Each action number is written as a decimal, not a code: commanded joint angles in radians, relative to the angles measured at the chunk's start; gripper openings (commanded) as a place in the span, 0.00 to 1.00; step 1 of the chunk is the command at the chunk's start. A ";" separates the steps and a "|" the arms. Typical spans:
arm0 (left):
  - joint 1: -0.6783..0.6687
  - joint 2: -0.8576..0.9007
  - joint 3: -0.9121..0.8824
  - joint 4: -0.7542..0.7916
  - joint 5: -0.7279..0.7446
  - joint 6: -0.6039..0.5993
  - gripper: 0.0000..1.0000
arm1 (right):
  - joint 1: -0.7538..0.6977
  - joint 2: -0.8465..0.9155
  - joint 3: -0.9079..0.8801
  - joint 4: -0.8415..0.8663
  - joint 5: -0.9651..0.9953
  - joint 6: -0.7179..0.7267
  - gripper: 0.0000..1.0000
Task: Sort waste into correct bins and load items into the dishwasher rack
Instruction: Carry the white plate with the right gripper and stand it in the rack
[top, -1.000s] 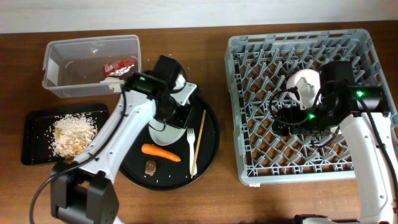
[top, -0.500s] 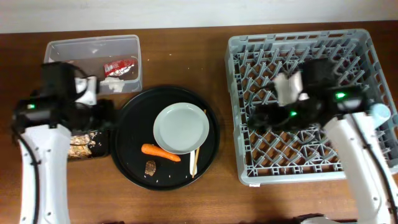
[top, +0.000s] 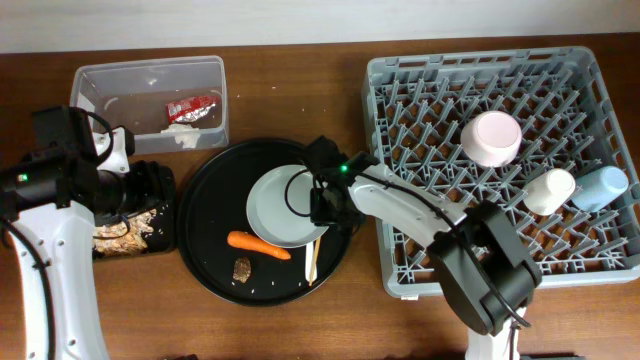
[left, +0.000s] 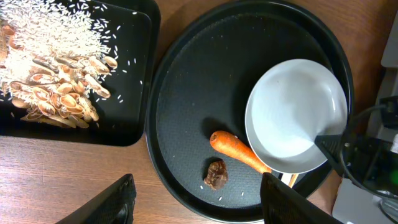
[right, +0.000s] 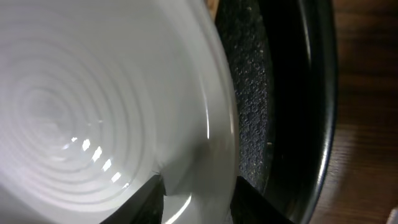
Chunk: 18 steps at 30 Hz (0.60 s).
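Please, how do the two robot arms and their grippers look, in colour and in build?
Both arms have white shells with black joints. The right arm shows a green light and a looping black cable. The left arm also carries a black cable. The left gripper has flat black fingers.

Grey plate-bowl (top: 285, 205) upright on round tray, overlapping carrot (top: 258, 244).

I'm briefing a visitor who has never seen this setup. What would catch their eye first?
The big grey dishwasher rack on the right, holding a white bowl and two cups. Next, the round black tray at centre, where the right gripper reaches the pale grey plate, an orange carrot beside it.
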<state>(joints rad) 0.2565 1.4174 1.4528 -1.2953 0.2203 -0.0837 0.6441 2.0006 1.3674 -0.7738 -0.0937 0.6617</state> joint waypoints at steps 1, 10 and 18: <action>0.002 -0.002 0.001 -0.001 0.011 0.001 0.63 | 0.004 0.014 0.007 0.001 0.015 0.032 0.16; 0.002 -0.002 0.001 0.000 0.011 0.001 0.63 | -0.125 -0.295 0.376 -0.295 0.277 -0.277 0.04; 0.002 -0.002 0.001 -0.001 0.011 0.001 0.63 | -0.311 -0.221 0.407 -0.377 1.331 -0.261 0.04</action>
<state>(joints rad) 0.2565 1.4174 1.4528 -1.2972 0.2207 -0.0837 0.3779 1.7119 1.7706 -1.1484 1.0248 0.3779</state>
